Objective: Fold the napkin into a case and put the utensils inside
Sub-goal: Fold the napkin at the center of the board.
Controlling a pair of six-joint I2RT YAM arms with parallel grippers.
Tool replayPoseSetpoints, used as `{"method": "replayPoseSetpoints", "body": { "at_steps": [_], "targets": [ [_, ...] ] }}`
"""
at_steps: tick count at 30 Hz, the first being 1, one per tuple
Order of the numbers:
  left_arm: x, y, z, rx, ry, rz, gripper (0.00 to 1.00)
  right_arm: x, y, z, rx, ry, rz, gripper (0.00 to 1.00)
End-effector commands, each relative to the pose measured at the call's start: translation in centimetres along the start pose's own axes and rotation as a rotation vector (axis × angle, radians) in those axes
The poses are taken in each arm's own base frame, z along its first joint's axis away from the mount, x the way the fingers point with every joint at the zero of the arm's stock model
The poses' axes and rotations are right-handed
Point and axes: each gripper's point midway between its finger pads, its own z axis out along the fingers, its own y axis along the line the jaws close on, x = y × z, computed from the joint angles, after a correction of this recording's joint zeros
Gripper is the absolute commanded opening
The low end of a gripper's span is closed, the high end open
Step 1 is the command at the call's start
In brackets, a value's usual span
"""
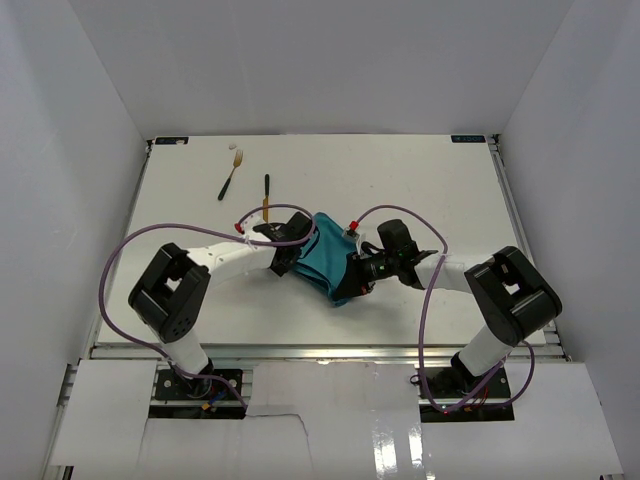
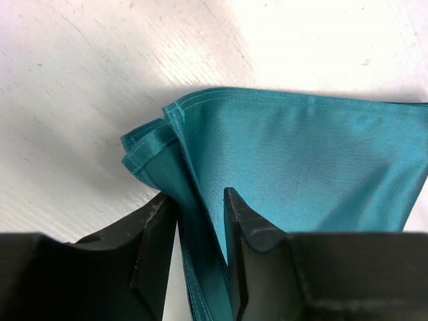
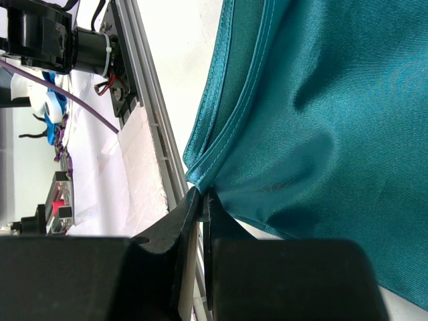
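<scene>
Teal cloth fills both wrist views. The napkin (image 1: 328, 262) lies between my two grippers near mid-table, its near edge stretched from one to the other and the rest spread toward the far side.

Left gripper (image 2: 200, 200): jaws narrow, clamped on a folded edge of the napkin (image 2: 301, 154). Several hemmed layers run down between my two fingers (image 2: 157, 227), and a stitched corner sticks out just beyond the tips. From above, the left gripper (image 1: 292, 243) holds the napkin's left end.

Right gripper (image 3: 202, 197): jaws almost together, pinching a hemmed corner of the napkin (image 3: 314, 120) right at the fingertips. The cloth spreads up and away from the tips in a broad sheet. From above, the right gripper (image 1: 356, 270) sits at the napkin's right side.

Utensils lie on the white table (image 1: 430, 180), out at far left, both well apart from my jaws' tips. The fork (image 1: 231, 172) lies slanted, pale head toward the far edge. The knife (image 1: 266, 195) lies roughly straight, dark handle farther out, its yellowish end near my left wrist. Neither touches the napkin.
</scene>
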Motion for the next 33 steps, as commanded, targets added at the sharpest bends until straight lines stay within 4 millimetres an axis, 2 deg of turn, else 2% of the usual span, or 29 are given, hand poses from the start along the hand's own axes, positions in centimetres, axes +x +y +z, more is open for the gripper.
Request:
{"method": "replayPoseSetpoints", "body": {
  "at_steps": [1,5,8,9,15,16,26,33],
  "targets": [
    [-2.6,-1.4,-1.9,0.04,-0.073,-0.018,0.43,0.1,0.9,-0.4,-0.023,0.0,-0.025,0.08],
    [-3.7,-2.1,-2.3,0.049,-0.109,-0.014,0.29,0.0,0.8,-0.4,-0.02,-0.005,-0.013,0.08],
    [-3.7,-2.7,-2.1,0.047,-0.117,0.026,0.22,-0.3,0.3,-0.7,-0.01,-0.015,0.009,0.08],
    [-3.8,-3.4,-2.3,0.059,-0.119,0.031,0.2,-0.3,0.1,-0.7,-0.007,-0.016,0.018,0.08],
    [-3.7,-5.1,-1.4,0.05,-0.139,0.076,0.01,-1.1,-0.6,-1.7,-0.049,-0.062,0.086,0.08],
    [-3.8,-5.9,-1.5,0.063,-0.14,0.08,0.01,-1.3,-0.7,-1.8,-0.053,-0.068,0.094,0.08],
    [-3.4,-9.3,0.6,0.059,-0.148,0.136,0.0,-2.9,-3.7,-2.9,-0.016,-0.116,0.149,0.08],
    [-3.2,-10.2,2.5,0.039,-0.127,0.141,0.0,-3.4,-6.0,-2.6,0.021,-0.105,0.151,0.08]
  ]
}}
